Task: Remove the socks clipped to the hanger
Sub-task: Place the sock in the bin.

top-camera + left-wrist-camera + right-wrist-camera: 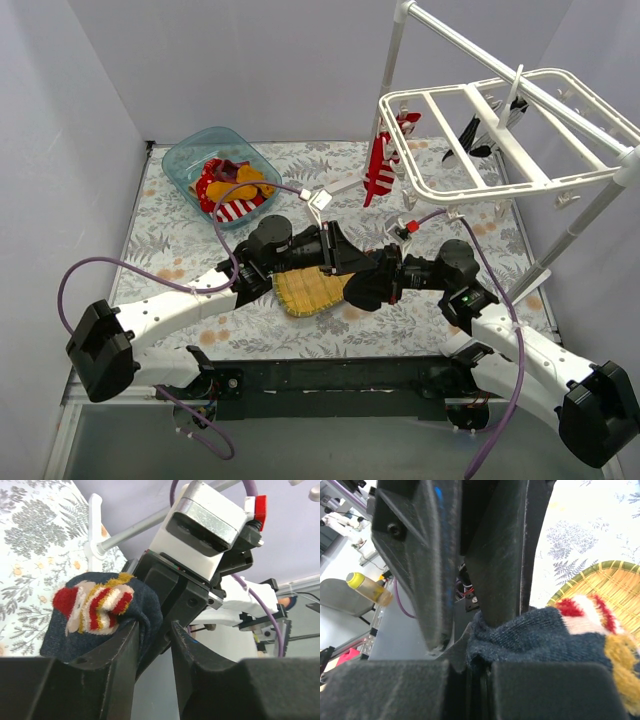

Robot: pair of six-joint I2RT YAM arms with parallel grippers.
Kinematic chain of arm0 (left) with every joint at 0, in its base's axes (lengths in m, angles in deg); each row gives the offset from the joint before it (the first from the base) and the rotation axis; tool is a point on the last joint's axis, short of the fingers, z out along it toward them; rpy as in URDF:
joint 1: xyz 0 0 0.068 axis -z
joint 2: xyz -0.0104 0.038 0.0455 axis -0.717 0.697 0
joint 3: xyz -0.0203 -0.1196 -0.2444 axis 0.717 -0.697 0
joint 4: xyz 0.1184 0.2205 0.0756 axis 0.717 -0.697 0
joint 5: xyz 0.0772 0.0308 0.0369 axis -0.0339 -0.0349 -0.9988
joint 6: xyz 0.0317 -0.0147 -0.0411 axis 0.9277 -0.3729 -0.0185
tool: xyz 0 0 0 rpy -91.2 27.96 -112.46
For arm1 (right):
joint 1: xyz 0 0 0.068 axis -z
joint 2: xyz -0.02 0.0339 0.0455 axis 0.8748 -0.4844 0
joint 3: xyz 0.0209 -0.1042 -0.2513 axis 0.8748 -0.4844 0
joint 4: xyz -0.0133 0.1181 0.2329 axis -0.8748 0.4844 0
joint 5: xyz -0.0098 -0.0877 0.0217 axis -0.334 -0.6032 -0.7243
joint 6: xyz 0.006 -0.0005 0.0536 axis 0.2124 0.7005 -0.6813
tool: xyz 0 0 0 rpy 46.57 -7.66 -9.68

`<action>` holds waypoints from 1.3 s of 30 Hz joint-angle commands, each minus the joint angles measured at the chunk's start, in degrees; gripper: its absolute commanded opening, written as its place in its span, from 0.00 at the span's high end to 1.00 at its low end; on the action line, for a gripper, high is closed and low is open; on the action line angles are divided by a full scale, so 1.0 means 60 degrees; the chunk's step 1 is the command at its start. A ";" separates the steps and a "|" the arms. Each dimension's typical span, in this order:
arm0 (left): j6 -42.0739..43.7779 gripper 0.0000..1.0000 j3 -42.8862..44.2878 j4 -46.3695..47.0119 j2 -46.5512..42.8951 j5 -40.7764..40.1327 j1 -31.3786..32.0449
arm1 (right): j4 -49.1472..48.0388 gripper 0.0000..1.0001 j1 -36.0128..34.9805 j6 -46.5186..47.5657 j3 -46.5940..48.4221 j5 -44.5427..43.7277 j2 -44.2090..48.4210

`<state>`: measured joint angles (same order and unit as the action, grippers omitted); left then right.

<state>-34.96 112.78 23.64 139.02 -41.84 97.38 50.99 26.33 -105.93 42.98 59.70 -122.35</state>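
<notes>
A dark navy knitted sock (366, 290), striped red, white and yellow, is clamped by the right gripper (477, 672) near the tabletop's centre; the white plastic grid hanger (500, 140) is suspended over the far-right corner.

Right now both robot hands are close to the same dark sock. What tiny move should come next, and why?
Probably the left gripper should close. Only the right gripper looks pinched on the dark sock above the yellow mat. The blue tub of socks sits on the left side, so the left arm seems better placed to carry it there.
</notes>
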 commanded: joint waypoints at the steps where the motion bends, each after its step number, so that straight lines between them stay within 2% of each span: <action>1: 0.0559 0.73 0.0495 -0.0532 0.0061 -0.0484 0.0325 | 0.0138 0.99 -0.0223 0.0458 0.0617 -0.0085 0.0137; 4: 0.0939 0.76 0.0671 -0.1014 0.0032 -0.1010 0.0457 | 0.0241 0.99 -0.0238 0.0546 0.0646 -0.0144 0.0239; 7: 0.1218 0.74 0.0744 -0.1498 -0.0070 -0.1465 0.0560 | 0.0372 0.99 -0.0252 0.0619 0.0704 -0.0202 0.0357; 11: 0.1379 0.60 0.0788 -0.1762 -0.0129 -0.1583 0.0618 | 0.0563 0.99 -0.0267 0.0766 0.0749 -0.0246 0.0400; 14: 0.1467 0.57 0.0861 -0.1865 -0.0129 -0.1685 0.0648 | 0.0593 0.99 -0.0296 0.0780 0.0792 -0.0261 0.0371; 17: 0.1511 0.62 0.0920 -0.1895 -0.0115 -0.1744 0.0706 | 0.0666 0.99 -0.0369 0.0824 0.0851 -0.0305 0.0371; 20: 0.1526 0.74 0.0964 -0.1895 -0.0056 -0.1759 0.0736 | 0.0783 0.99 -0.0413 0.0927 0.0895 -0.0363 0.0357; 21: 0.1512 0.83 0.0979 -0.1895 -0.0071 -0.1773 0.0750 | 0.0856 0.99 -0.0399 0.0999 0.0953 -0.0378 0.0357; 24: 0.1482 0.98 0.0979 -0.1880 -0.0071 -0.1963 0.0794 | 0.0974 0.99 -0.0442 0.1059 0.0954 -0.0437 0.0386; 30: 0.1234 1.00 0.0687 -0.1880 -0.0480 -0.2987 0.0780 | 0.1091 0.98 -0.0457 0.1088 0.0895 -0.0700 0.0532; 33: 0.1175 1.00 0.0569 -0.1851 -0.0730 -0.3456 0.0794 | 0.1208 0.84 -0.0443 0.1117 0.0837 -0.1022 0.0664; 36: 0.1189 1.00 0.0496 -0.1821 -0.0935 -0.3808 0.0780 | 0.1310 0.78 -0.0457 0.1118 0.0705 -0.1651 0.0927; 38: 0.1160 1.00 0.0408 -0.1851 -0.1052 -0.4189 0.0780 | 0.1354 0.69 -0.0443 0.1132 0.0588 -0.2205 0.1175; 39: 0.1160 1.00 0.0393 -0.1894 -0.1183 -0.4509 0.0794 | 0.1441 0.54 -0.0457 0.1147 0.0558 -0.2427 0.1264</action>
<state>-27.88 116.48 12.52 135.52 -61.55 102.02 60.01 23.90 -100.03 45.06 51.27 -117.45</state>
